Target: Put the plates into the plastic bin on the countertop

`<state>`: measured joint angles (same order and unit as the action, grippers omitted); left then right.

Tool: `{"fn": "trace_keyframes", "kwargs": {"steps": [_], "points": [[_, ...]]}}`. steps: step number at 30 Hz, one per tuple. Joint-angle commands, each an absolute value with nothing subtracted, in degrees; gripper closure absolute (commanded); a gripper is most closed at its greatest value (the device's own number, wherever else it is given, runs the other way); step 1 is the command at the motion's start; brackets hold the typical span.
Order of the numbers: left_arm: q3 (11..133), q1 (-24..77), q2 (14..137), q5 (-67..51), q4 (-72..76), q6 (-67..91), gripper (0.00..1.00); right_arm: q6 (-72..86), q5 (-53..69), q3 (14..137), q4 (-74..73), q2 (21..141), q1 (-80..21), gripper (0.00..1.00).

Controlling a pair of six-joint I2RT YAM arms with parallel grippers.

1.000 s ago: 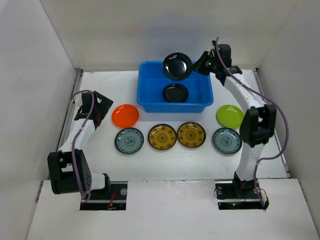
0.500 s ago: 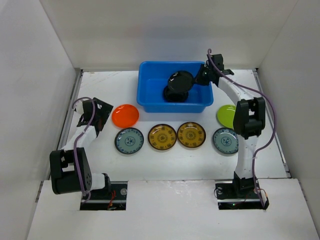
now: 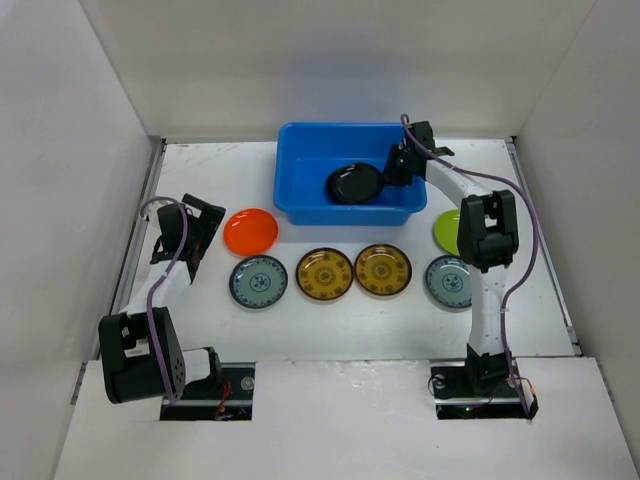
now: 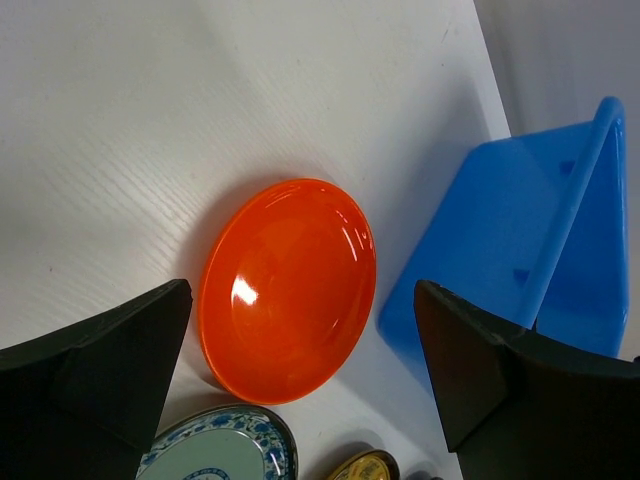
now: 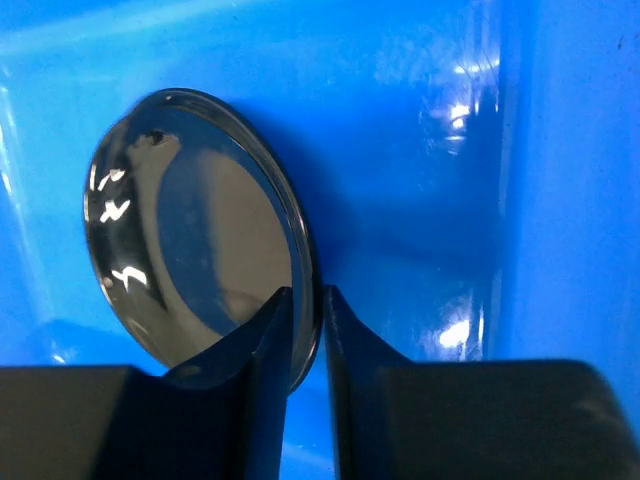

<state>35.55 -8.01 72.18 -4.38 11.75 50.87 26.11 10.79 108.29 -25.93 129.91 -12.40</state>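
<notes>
About a quarter done at best. Six plates sit on the surface (image 3: 200, 170): one orange plate (image 3: 250, 231), one lime plate (image 3: 450, 228), two blue-green plates (image 3: 258, 281) and two yellow-brown plates (image 3: 324, 274). One bin (image 3: 295, 190) holds a black plate (image 5: 190, 240), its rim between the right claw's fingers, just being released. A second black one lies under it. The left claw (image 4: 300, 288) is spread apart at the orange plate, holding nothing.

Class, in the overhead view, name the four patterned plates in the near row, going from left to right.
left blue-green plate → left yellow-brown plate → right yellow-brown plate → right blue-green plate
</notes>
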Motion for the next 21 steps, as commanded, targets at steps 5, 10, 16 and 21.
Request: {"fn": "trace_keyframes", "kwargs": {"steps": [5,10,16,21], "points": [[35.59,-8.22,71.72,-5.98,13.98,48.52,0.08,23.64,9.06,111.71,-24.61,127.27,-13.75,0.53],[36.12,-8.13,71.89,-5.63,12.22,47.29,0.08,22.59,8.61,108.38,-20.49,119.20,-14.89,0.29],[37.52,-8.04,73.03,-5.80,7.75,45.97,0.10,21.36,6.15,99.86,-14.42,103.21,-16.56,0.22],[39.55,-7.96,74.00,-3.70,1.06,43.25,0.11,21.09,4.05,86.42,-10.55,89.06,-18.23,0.23]]}}
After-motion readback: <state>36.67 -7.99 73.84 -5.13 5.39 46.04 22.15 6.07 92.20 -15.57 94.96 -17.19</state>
